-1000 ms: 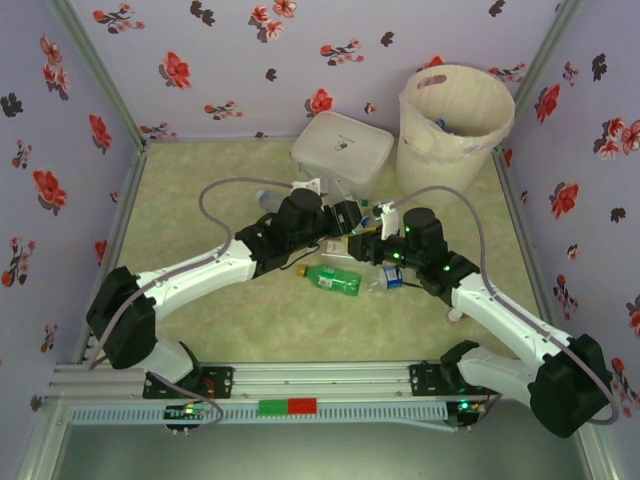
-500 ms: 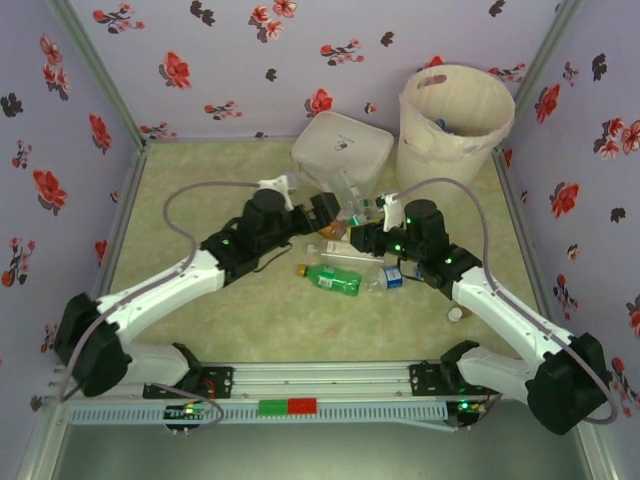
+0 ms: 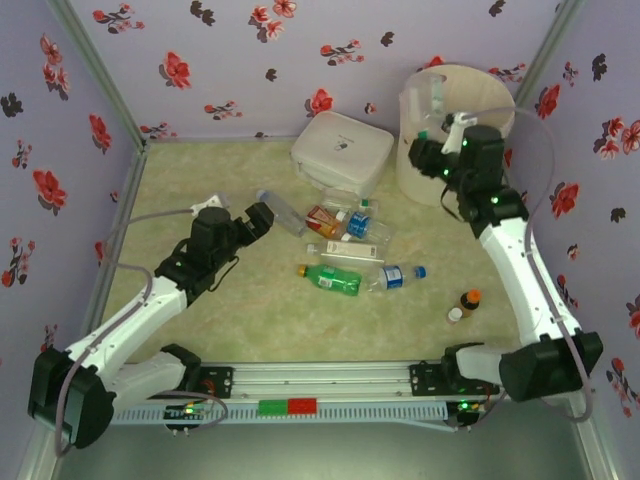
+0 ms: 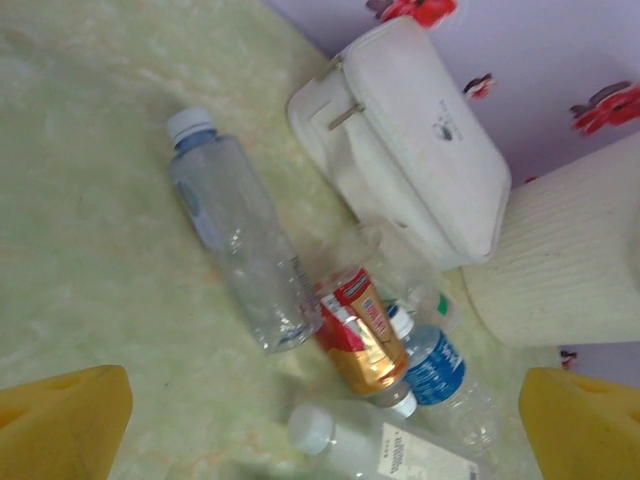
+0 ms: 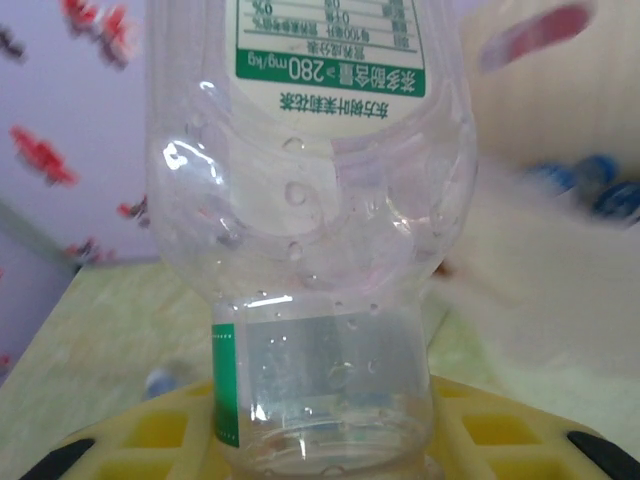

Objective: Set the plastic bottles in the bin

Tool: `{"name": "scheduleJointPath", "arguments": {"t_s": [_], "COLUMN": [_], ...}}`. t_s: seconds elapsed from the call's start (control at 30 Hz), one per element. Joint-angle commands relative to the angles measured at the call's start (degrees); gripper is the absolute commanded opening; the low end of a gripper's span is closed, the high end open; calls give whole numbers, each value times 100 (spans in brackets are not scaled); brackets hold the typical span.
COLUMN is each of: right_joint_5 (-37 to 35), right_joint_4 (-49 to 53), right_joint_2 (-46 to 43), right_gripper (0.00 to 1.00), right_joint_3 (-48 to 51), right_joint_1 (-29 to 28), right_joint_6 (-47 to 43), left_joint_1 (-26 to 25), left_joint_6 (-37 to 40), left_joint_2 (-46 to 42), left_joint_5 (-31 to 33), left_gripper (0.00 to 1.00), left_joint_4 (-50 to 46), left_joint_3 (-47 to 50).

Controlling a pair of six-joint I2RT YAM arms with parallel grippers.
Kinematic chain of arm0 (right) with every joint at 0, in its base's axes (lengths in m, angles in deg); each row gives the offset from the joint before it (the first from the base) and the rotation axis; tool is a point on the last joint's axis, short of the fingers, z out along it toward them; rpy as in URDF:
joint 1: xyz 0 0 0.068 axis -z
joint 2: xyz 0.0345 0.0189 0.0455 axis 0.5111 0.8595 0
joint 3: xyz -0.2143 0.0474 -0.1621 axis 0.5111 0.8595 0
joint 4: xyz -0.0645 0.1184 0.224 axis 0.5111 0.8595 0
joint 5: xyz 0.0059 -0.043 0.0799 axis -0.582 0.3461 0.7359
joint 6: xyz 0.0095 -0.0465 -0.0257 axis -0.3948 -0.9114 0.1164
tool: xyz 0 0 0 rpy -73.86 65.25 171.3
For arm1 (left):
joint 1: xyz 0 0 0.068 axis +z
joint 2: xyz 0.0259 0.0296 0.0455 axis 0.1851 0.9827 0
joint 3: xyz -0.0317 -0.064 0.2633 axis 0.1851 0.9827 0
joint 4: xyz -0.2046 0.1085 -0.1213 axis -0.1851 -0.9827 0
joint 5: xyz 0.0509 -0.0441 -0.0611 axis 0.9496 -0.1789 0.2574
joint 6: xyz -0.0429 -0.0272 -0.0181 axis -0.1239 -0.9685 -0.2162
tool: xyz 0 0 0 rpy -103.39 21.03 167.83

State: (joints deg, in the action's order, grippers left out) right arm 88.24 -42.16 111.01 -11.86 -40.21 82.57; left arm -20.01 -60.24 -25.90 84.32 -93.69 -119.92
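Yellow left fingers [image 3: 262, 218] stand wide and empty, with loose bottles [image 3: 357, 223] on the table [image 3: 200, 170] just ahead of them. Farther on, your right fingers [image 3: 427, 152] clamp a clear bottle [image 5: 310, 200], long axis upright, and the bin [image 3: 503, 108] is just beyond them.

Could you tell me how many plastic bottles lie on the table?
8: five bottles clustered by the white case, a green bottle and a blue-capped bottle nearer, and a small dark orange-capped bottle at the right front; more may be hidden.
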Motion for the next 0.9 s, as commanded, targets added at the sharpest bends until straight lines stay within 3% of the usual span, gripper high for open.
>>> {"name": "scheduleJointPath", "arguments": {"t_s": [0.0,0.43,0.5,0.7,0.77,0.87], "right_joint_5": [-440,-953,-955,-990,-957,-815], "right_joint_4": [326,1033,1109,1088,1058,998], "right_joint_2": [532,2340,2465,2459,2331,2032], "right_gripper": [27,38,49,94,100,100], "right_joint_3": [-656,-2449,-2577,-2820,-2883,-2839], "right_joint_1": [396,824,840,833,833,833], "right_joint_6": [69,99,108,103,100,102], "left_joint_1": [31,27,27,26,27,27], "left_joint_6": [220,402,377,325,334,333], "left_joint_2": [195,327,323,336,338,369], "left_joint_5": [-188,-301,-301,-307,-304,-311], "left_gripper": [100,100,100,100,100,100], "left_joint_4": [-97,-185,-177,-202,-225,-208], "left_joint_3": [-50,-155,-138,-153,-187,-215]}}
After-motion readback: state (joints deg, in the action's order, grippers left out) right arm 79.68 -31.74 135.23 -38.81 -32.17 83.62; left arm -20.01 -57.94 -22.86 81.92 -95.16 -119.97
